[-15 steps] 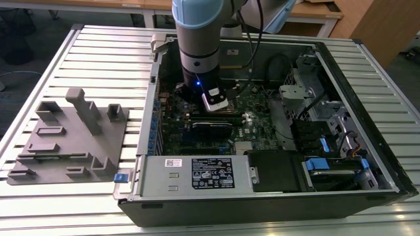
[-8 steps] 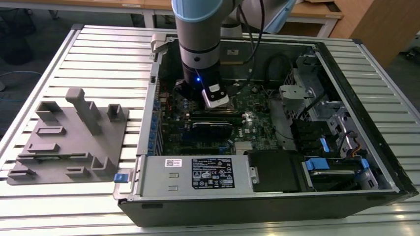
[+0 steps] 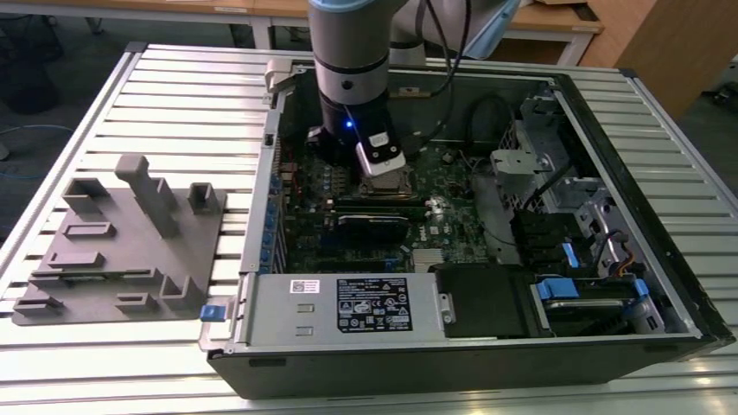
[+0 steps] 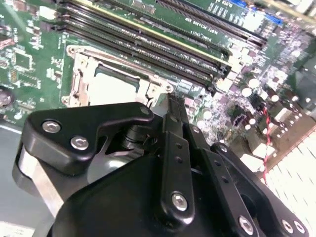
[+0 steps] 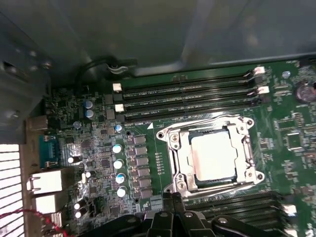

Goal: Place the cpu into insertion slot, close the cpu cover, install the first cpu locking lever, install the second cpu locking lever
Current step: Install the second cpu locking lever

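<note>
One arm only, seen in the exterior view reaching down into the open computer case [image 3: 576, 285], with the gripper [image 3: 381, 169] poised just above the insertion slot [image 3: 390, 183] on the motherboard [image 3: 450, 186]; grey fixture tray [image 3: 121, 242] well apart from the slot, outside the case. Seen in the second wrist view: gripper [image 4: 173, 106] with fingers pressed together on nothing, tips just beside the slot's near rim, cpu [image 4: 116, 89] pale and flat inside the slot, cpu cover [image 4: 81, 74] lying down around it. Seen in the first wrist view: cpu [image 5: 215, 155] seated square in the insertion slot [image 5: 173, 163], cpu cover [image 5: 210, 126] framing it, memory slots [image 5: 187, 96] just beyond the slot, gripper [image 5: 173, 197] touching or nearly touching the slot's edge. Cannot tell whether either locking lever sits hooked. Risk as judged: tips slipping off a thin sprung lever and striking the board, or pushing the cover askew and stressing the chip beneath.
</note>
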`<state>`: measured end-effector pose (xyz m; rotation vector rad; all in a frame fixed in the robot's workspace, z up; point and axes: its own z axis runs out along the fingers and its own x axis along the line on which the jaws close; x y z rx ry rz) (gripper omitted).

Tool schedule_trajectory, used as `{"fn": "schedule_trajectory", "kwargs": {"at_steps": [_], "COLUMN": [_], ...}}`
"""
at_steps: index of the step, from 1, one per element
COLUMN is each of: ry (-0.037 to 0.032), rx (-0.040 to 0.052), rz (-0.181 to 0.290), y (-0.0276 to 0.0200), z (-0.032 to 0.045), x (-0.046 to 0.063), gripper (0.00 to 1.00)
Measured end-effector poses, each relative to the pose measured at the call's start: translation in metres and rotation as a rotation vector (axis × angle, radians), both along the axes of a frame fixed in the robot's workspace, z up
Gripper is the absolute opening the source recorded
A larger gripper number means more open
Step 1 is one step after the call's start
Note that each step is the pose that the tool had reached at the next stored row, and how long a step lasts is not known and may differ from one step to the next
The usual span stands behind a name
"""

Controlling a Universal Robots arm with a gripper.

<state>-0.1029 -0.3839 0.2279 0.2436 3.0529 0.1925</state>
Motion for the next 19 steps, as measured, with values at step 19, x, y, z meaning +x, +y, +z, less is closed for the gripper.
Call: {"fn": "schedule_trajectory", "kwargs": {"at_steps": [19], "ry": [0.0317], "rx": [0.0001], "rz": [0.000], "y": [-0.0004], "z": [0.0125], "x": [0.021], "gripper": [0.11]}}
